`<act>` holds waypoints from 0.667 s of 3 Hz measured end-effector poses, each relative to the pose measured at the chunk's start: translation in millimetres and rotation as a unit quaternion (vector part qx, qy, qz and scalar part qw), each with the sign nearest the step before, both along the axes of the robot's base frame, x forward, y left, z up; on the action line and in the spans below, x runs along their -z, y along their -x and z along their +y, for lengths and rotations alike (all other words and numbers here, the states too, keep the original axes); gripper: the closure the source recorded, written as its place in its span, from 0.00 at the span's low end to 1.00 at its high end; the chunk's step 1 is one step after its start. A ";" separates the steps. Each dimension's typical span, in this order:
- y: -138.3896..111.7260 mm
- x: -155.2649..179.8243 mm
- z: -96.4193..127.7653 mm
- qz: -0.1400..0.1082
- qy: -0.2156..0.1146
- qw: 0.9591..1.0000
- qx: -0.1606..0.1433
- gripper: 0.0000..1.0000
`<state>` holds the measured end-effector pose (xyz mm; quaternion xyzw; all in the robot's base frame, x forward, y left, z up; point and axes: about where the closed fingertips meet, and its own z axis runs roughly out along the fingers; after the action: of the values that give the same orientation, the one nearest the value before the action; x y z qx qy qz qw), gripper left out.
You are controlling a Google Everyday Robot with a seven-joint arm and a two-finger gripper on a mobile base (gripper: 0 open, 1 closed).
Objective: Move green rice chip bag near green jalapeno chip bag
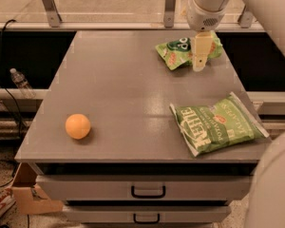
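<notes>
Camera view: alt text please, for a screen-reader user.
The gripper hangs at the rice chip bag, far right on a grey table; contact cannot be told. The jalapeno bag lies flat near the front right edge, and an orange sits front left.

We log: orange ball [78, 126] at 8 o'clock on the grey worktop [123, 80], near its front-left corner | two handled drawers [148, 192] below at 6 o'clock | water bottle [20, 82] beyond the worktop at 9 o'clock | cardboard box [28, 199] at 7 o'clock.

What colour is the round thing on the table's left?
Round thing: plain orange, camera view; gripper above the green rice chip bag.
</notes>
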<state>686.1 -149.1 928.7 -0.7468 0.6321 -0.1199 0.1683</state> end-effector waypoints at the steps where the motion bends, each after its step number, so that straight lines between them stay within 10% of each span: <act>1: -26.2 18.0 3.4 0.001 0.010 1.000 0.000 0.00; 2: -42.1 37.2 1.7 0.013 0.018 1.000 0.004 0.00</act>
<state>728.2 -147.4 891.5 -0.7487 0.6350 -0.1223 0.1457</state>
